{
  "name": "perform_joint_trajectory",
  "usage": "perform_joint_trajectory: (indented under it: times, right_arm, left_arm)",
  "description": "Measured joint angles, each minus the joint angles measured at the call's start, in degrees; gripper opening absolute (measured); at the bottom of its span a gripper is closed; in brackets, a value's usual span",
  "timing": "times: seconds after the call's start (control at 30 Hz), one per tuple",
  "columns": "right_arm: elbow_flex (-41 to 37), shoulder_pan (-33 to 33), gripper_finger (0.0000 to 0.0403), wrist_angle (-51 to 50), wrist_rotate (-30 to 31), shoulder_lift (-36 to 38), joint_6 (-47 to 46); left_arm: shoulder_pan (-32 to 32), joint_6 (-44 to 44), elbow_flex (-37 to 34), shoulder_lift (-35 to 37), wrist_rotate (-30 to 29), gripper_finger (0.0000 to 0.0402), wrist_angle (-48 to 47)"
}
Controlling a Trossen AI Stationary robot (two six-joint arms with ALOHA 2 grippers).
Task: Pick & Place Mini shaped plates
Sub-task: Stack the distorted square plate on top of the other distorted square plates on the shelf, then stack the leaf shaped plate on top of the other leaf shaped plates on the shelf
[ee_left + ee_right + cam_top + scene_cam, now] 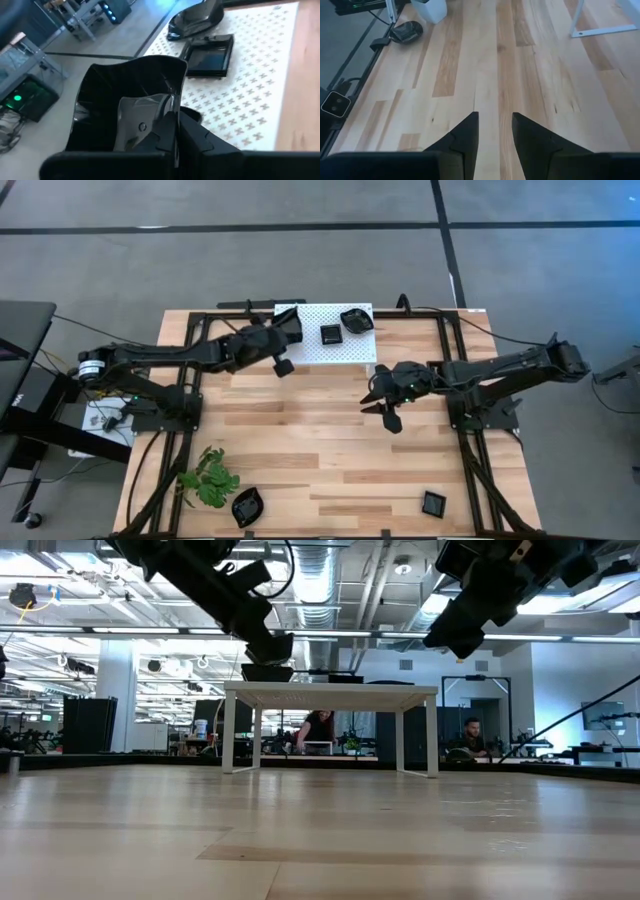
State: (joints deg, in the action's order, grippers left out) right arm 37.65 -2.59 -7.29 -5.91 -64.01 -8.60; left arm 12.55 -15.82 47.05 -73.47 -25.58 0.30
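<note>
Mini shaped plates: small glossy black dishes, five in sight. One wavy-edged plate (132, 95), with fluted walls and a shiny inner face, sits clamped in the left gripper (167, 127); its rim is pinched between the two dark fingers, jaws closed tight on it. In the high view this held plate (288, 326) hangs at the far-left corner of the white platform (352, 352), just ahead of the left gripper (283, 345).

Beyond the left jaws, two more plates rest on the platform top: a square plate (211, 56) with flat rim, lying flat, and past it a leaf-shaped plate (196, 17) with curled edge, close to the square one; cannot tell if they touch. High view shows the same pair, square plate (330, 334) and leaf-shaped plate (356, 319).

Right gripper (495, 131) hovers over bare table (485, 60), jaws parted with a clear gap, nothing between them. In the high view the right gripper (385, 402) sits just beside the platform's edge, off it.

Well apart from both jaws, at the near table edge: a leaf plate (247, 507) next to a green sprig (210, 477), and a small square plate (433, 503).

Platform: white, perforated with cross-shaped holes, on thin legs (330, 695). Table: light wood planks, matte, visible grain.
</note>
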Motion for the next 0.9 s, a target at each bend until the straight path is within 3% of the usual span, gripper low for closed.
perform_joint_trajectory:
  times: [0.47, 0.9]
  right_arm:
    - [0.0, 0.0, 0.0113, -0.2, 0.0, 0.0, 0.0]
    - [0.0, 0.0, 0.0113, 0.0, 0.0, 0.0, 0.2]
  left_arm:
    - [0.2, -0.9, 0.0, 0.9, 3.3, 0.0012, -5.3]
    - [-1.9, -1.6, 0.0, 1.4, 2.4, 0.0109, -2.9]
